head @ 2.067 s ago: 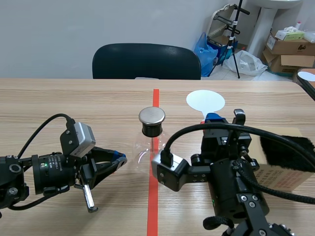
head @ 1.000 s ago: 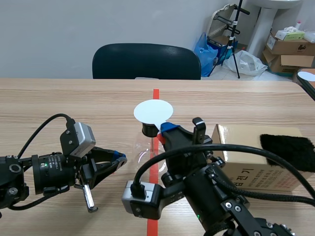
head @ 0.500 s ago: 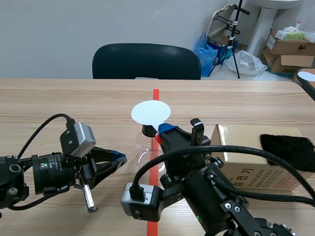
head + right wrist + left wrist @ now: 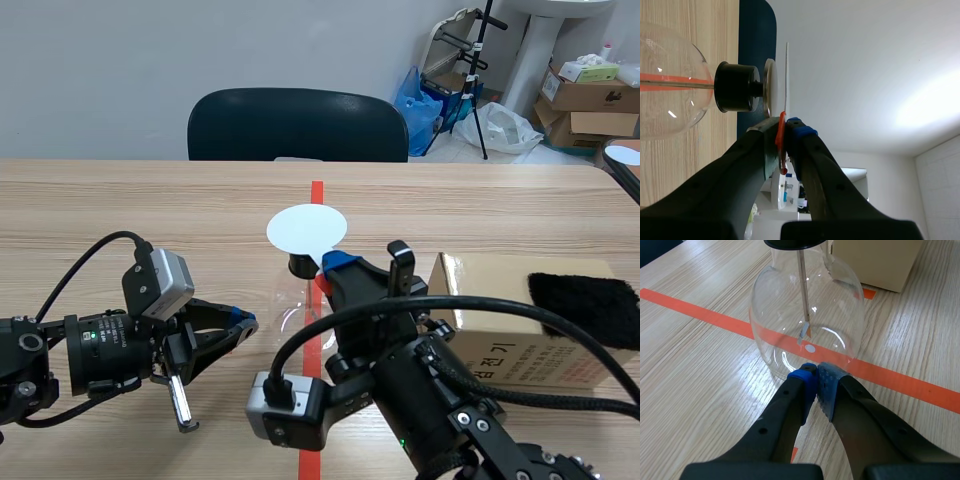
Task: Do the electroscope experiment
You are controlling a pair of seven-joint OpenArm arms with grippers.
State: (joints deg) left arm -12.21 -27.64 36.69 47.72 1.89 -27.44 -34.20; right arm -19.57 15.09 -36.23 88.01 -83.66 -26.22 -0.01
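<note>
The electroscope is a round glass flask (image 4: 805,315) with a black stopper (image 4: 299,265) and a metal plate (image 4: 769,87) on top. It stands on the red tape line. Inside, a thin rod ends in small foil leaves (image 4: 804,331). My right gripper (image 4: 330,268) is shut on the red handle (image 4: 782,142) of a white disc paddle (image 4: 307,228). The disc (image 4: 787,75) hangs just over the metal plate, parallel to it. My left gripper (image 4: 816,380) is shut on nothing, low on the table, with its tips at the flask's base.
A cardboard box (image 4: 500,340) with a black furry cloth (image 4: 585,298) on it stands right of the flask; its corner (image 4: 875,260) shows behind the flask. A dark chair (image 4: 298,125) sits at the far table edge. My right arm hides part of the flask in the scene view.
The right arm swung left, carrying the white disc from right of the flask to just above its metal plate. Over the last half second it barely shifts. The left arm is still.
</note>
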